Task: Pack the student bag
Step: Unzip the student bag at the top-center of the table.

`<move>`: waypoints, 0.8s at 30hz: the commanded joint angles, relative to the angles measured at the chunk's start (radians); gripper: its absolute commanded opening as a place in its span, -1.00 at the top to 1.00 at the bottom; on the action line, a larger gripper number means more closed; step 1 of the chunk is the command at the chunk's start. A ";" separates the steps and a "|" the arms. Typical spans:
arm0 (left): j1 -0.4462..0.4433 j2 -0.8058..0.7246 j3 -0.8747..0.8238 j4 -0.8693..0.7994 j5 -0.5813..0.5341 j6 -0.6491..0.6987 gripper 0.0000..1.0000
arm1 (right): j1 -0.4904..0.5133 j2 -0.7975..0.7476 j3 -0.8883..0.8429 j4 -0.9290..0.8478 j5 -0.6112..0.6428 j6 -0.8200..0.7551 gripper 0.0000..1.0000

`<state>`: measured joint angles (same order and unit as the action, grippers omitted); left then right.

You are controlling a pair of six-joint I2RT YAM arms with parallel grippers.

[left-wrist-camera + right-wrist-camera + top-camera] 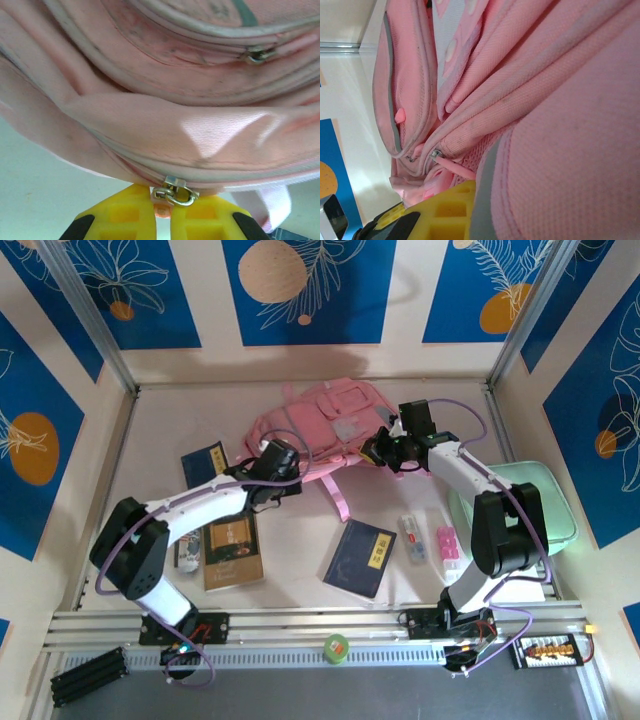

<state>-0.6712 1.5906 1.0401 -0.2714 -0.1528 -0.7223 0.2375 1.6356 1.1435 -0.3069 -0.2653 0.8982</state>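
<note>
The student bag (pixel 318 420), a soft pink backpack, lies at the back middle of the table with a pink strap trailing toward me. My left gripper (pixel 270 462) is at its near left edge. In the left wrist view its yellow fingers (pixel 125 215) are shut on a small pink zip pull tab (pixel 163 209), just under the metal slider (pixel 175 189) of a closed zip. My right gripper (pixel 380 450) is pressed against the bag's right side. In the right wrist view one yellow finger (pixel 445 212) shows, with grey-trimmed pink fabric (pixel 487 200) pinched beside it; the other finger is hidden.
Near the arms lie two dark blue booklets (pixel 360 558) (pixel 205 462), a brown book (pixel 232 550) and small pink and white items (pixel 447 543). A mint-green case (pixel 555 505) sits at the right. A green roll (pixel 335 646) rests on the front rail.
</note>
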 commanded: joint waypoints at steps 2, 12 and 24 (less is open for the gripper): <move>0.026 0.005 0.004 -0.027 0.070 0.066 0.81 | -0.014 0.017 0.018 0.039 0.015 -0.021 1.00; 0.033 0.076 0.085 -0.055 0.107 0.206 0.57 | -0.011 0.023 0.024 0.038 0.007 -0.021 1.00; 0.032 0.103 0.097 -0.040 0.124 0.258 0.36 | -0.009 0.021 0.022 0.040 0.005 -0.019 1.00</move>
<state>-0.6495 1.6783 1.1099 -0.3073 -0.0380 -0.4862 0.2314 1.6608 1.1435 -0.3069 -0.2432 0.8948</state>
